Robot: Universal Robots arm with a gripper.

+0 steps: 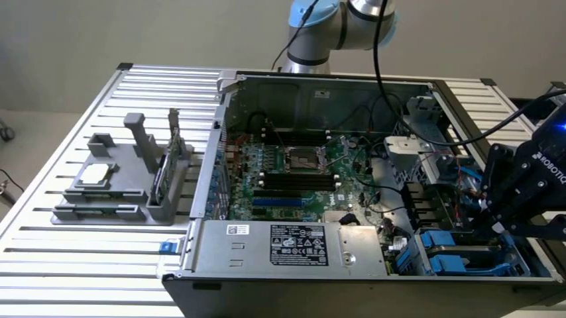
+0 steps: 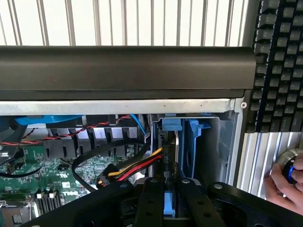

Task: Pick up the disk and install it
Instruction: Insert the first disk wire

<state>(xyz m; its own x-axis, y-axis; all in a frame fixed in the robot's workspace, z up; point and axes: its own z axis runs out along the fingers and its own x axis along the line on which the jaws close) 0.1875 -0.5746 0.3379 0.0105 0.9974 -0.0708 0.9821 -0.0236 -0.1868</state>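
The disk (image 2: 177,144) stands on edge in the drive bay at the corner of the open computer case (image 1: 203,199), with its blue side rails and thin silver edge showing. My black gripper (image 2: 169,191) reaches down onto it, its fingers (image 2: 150,201) shut on either side of the thin disk. In the exterior view the gripper (image 1: 500,222) hangs low over the drive bays at the case's near corner, on the exterior view's right, and it hides the disk there.
Red, yellow and black cables (image 2: 135,168) run close beside the disk. The motherboard (image 1: 292,175) and the grey power-supply box (image 1: 296,244) fill the case. A grey fixture (image 1: 115,185) holding a chip stands on the exterior view's left. A keyboard (image 2: 279,66) and a person's hand (image 2: 279,184) lie beyond the case wall.
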